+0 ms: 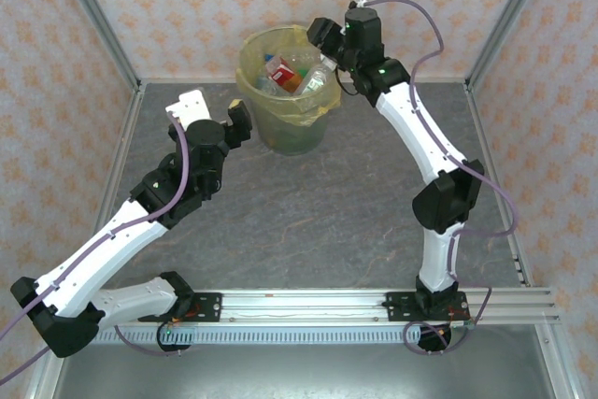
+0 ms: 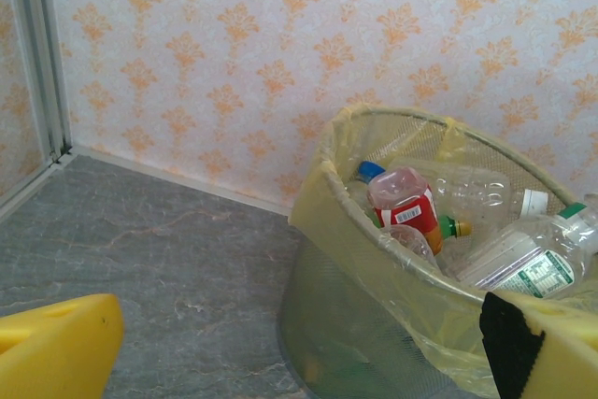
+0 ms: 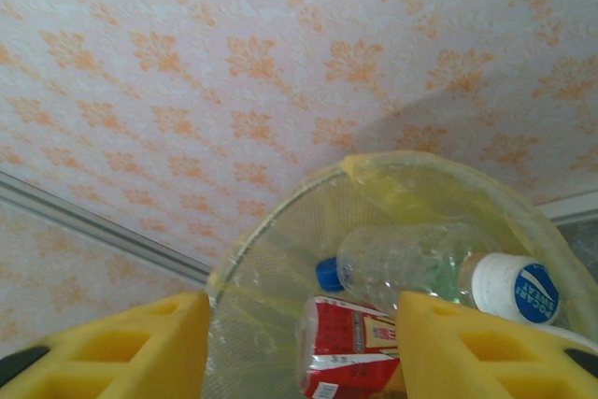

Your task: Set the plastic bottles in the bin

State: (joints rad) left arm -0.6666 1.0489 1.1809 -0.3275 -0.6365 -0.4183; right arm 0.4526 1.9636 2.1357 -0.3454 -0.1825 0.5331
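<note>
I am hovering my right gripper (image 1: 322, 39) above the right side of the bin (image 1: 294, 133), which is standing at the middle of the tabletop's (image 1: 327, 221) far edge. Its jaws are standing apart and pinching nothing. My left gripper (image 1: 217, 111) is waiting just beside the bin's left wall, jaws spread wide and empty.

The plastic bottles (image 1: 290, 70) are lying piled inside the yellow bag, reaching close to the rim. A clear bottle with a white and green label (image 2: 523, 268) is resting high at the right side; I judge that it could roll out if I am nudging the pile or the rim while pulling away. My yellow fingers (image 3: 103, 348) could also be catching the loose bag and dragging the light bin.

From my right wrist, a clear bottle with a blue cap (image 3: 411, 259) and a red-labelled bottle (image 3: 350, 343) are lying below the gap between the jaws, inside the bin and not touching them.
</note>
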